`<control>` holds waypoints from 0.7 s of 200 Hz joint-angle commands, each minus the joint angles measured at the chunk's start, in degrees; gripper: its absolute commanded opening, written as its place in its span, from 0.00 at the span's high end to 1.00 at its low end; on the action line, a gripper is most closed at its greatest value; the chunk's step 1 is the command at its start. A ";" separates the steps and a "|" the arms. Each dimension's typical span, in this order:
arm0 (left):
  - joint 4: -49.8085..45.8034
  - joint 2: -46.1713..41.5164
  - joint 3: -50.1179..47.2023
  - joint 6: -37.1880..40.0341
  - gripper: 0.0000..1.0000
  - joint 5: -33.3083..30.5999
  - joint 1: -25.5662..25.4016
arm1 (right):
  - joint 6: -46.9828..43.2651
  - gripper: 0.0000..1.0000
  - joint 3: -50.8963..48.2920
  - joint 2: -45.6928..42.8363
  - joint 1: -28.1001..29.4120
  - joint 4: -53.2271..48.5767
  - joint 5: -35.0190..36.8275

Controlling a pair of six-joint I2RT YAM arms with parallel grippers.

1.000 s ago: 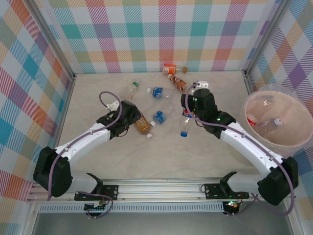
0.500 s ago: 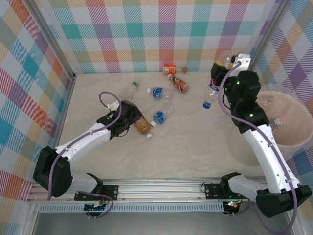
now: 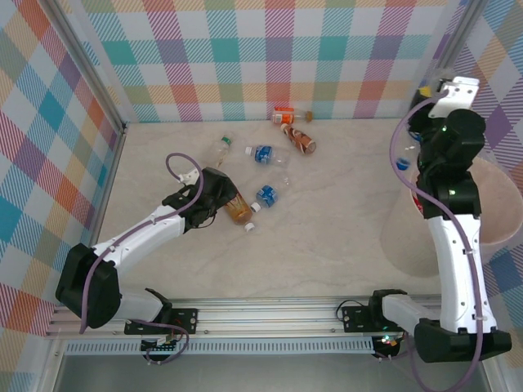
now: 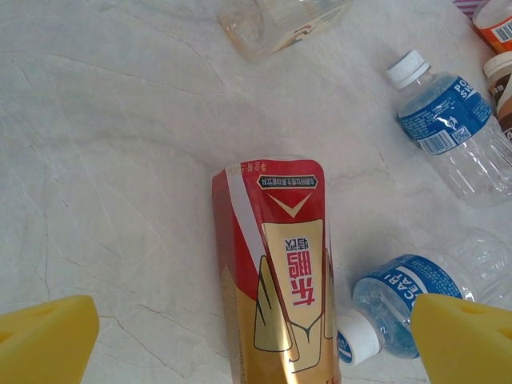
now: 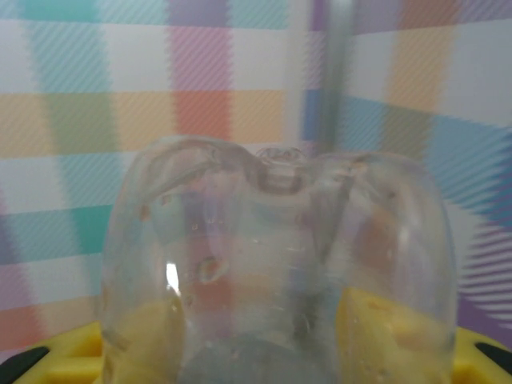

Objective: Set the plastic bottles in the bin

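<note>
The bottle [image 5: 276,264] is clear and hangs cap-down from the right fingers [image 5: 392,336], which are closed on its body with the base poking out beyond them. It is held high. From above, its blue cap [image 3: 401,163] looks just short of the bin [image 3: 500,200], which stands at the right of the table [image 3: 327,245], partly behind the arm.

To do this well, I would carry the bottle further right until it is over the bin's middle. I would also come lower before letting go, since a light empty bottle released near the rim could bounce out.

The left fingers [image 4: 464,336] are spread wide and empty, hovering above the red bottle [image 4: 276,272] lying on the table. A blue bottle [image 4: 400,300] lies just beside it, so that grasp should centre on the red one alone.
</note>
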 commanded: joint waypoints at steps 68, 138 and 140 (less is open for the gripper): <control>-0.58 6.25 6.91 0.75 0.00 5.19 0.54 | -13.92 0.57 -11.06 -8.16 -17.85 4.01 13.81; 0.10 6.36 5.94 -2.54 0.00 6.94 0.55 | -16.96 0.47 -25.95 -8.74 -27.86 14.00 11.98; 0.15 6.27 5.86 -2.63 0.00 6.90 0.54 | -17.02 0.46 -26.25 -8.72 -27.87 14.04 11.86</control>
